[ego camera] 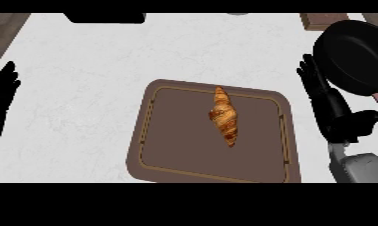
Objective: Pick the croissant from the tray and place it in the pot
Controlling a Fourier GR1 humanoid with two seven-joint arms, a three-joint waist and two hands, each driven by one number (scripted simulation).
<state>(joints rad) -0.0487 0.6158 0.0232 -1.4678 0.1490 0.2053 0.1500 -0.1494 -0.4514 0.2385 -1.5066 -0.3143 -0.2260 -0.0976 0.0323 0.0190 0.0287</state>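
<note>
Near the table's [88,60] front edge sat one tray [144,135], one croissant [224,116] lying at its middle. The right hand [328,102] stood beside the tray, fingers straight, holding nothing; the left hand [7,90] rested open at the left edge. One black pot [354,57] occupied the far right corner.

The right hand [332,105] is open, fingers upright, above its grey forearm [359,167]. The left hand [7,92] rests open at the edge.

My right hand [332,110]: black, with slender fingers [311,77] and a rounded thumb [362,120], mounted on a smooth pale grey forearm [359,166]. My left hand [7,90]: black, seen only as a silhouette at the left edge.
</note>
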